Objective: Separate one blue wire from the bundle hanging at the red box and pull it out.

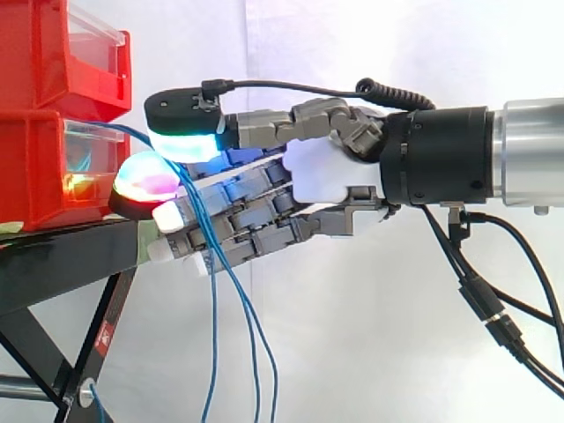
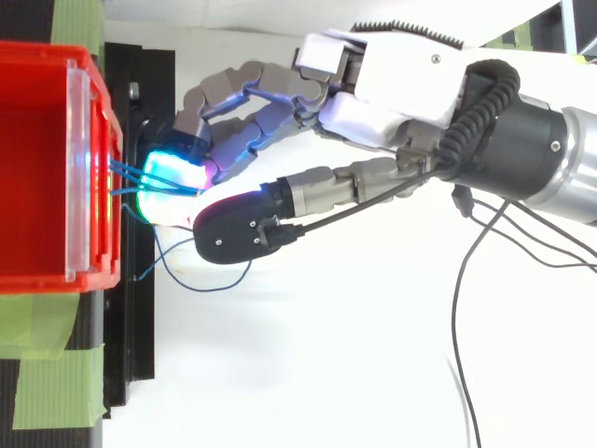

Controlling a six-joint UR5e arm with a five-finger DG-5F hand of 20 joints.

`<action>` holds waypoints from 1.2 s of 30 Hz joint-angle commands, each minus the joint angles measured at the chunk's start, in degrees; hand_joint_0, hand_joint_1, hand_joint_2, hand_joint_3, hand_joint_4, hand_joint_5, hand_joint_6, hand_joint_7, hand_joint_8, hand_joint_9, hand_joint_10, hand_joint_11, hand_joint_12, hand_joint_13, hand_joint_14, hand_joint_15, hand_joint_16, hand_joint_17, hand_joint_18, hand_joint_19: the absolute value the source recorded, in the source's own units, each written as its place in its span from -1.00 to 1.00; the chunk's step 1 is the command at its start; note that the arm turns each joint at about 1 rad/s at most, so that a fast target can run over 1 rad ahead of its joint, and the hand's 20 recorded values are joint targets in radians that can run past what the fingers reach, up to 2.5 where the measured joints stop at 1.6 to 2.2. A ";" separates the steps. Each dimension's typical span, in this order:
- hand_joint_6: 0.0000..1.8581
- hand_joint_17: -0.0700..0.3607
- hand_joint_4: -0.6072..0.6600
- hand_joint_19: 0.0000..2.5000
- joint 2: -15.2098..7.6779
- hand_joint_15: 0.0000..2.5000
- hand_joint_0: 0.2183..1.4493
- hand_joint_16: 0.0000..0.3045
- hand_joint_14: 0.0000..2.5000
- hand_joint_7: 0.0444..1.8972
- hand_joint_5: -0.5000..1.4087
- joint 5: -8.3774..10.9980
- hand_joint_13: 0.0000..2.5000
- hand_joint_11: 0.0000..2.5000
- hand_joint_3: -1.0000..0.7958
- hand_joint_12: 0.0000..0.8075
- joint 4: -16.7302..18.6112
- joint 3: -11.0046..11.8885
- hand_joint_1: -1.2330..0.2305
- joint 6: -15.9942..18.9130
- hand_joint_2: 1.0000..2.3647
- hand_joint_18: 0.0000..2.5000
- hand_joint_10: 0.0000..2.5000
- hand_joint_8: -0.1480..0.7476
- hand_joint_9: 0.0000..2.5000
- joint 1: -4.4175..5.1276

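Several thin blue wires (image 1: pixel 214 300) come out of the lower red bin (image 1: pixel 35 176) and hang down past the black stand (image 1: pixel 53 260). My hand (image 1: pixel 322 172) reaches in level from the right, right at the bin's front. Its thumb lies on top with a cyan pad (image 1: pixel 185 143), and a finger with a magenta pad (image 1: pixel 145 183) sits just under it. The wires run between these two pads, then drape down across the other fingers. From above, the wires (image 2: pixel 126 175) lead from the bin's clear front (image 2: pixel 82 177) into the glowing pads of the hand (image 2: pixel 410 79).
A second red bin (image 1: pixel 53 53) is stacked above the lower one. Slack blue wire loops (image 2: pixel 201 285) lie below the thumb in the top view. Green tape (image 2: pixel 47 373) holds the stand's edge. A white curtain hangs behind.
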 commanded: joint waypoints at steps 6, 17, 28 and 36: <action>-0.05 -0.08 0.24 -0.71 0.03 -0.68 -0.36 -0.63 -0.99 -0.21 -0.69 0.02 -0.53 -0.43 -0.06 0.07 0.53 0.08 -0.26 0.16 -0.97 -0.58 -0.99 0.13 -0.34 -0.05; -0.03 -0.03 0.25 -0.72 0.03 -0.67 -0.36 -0.60 -0.99 -0.25 -0.68 0.20 -0.51 -0.41 0.00 0.13 0.44 0.69 -0.26 0.51 -0.98 -0.54 -0.99 0.18 -0.31 -0.14; -0.03 0.00 0.24 -0.73 0.03 -0.66 -0.36 -0.58 -0.99 -0.26 -0.67 0.20 -0.49 -0.39 0.03 0.17 -0.61 2.01 -0.27 0.60 -0.99 -0.51 -0.99 0.22 -0.29 -0.23; -0.03 0.01 0.25 -0.73 0.03 -0.65 -0.36 -0.57 -0.99 -0.26 -0.67 0.02 -0.45 -0.39 0.05 0.20 -1.85 2.01 -0.27 0.86 -0.99 -0.49 -0.99 0.24 -0.26 -0.23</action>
